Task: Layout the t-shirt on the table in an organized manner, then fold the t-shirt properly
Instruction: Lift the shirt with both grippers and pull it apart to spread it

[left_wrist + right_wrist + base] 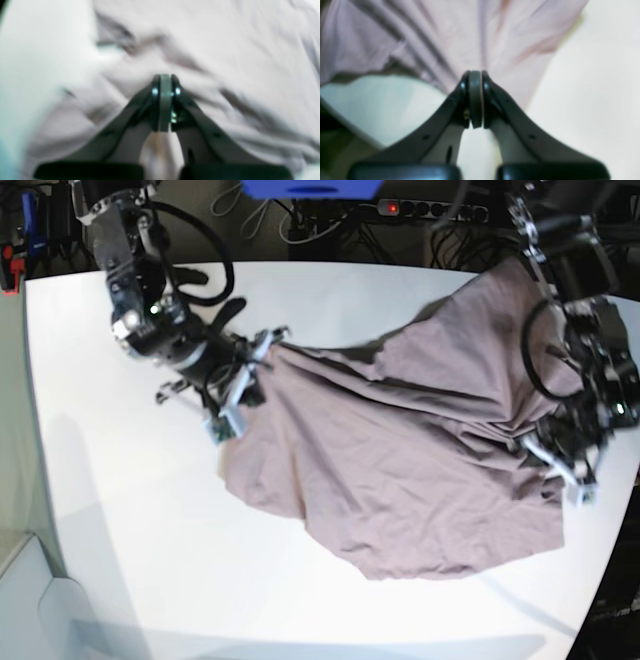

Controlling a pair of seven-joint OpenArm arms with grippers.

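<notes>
The dusty mauve t-shirt [420,470] lies crumpled across the white table [120,510], stretched between my two grippers with folds running toward each. In the base view my right gripper [248,375] is on the left, shut on the shirt's left edge. Up close, fabric [460,37] fans out from its shut tips [475,73] over the table [595,75]. My left gripper [548,446] is on the right, shut on a bunch of the shirt. In the blurred left wrist view its tips [165,77] press together against the cloth [237,50].
Cables and a power strip [420,208] lie beyond the table's far edge, beside a blue object [310,188]. The table's curved edge [350,125] runs close to my left gripper. Bare white tabletop [150,580] spreads at the front left.
</notes>
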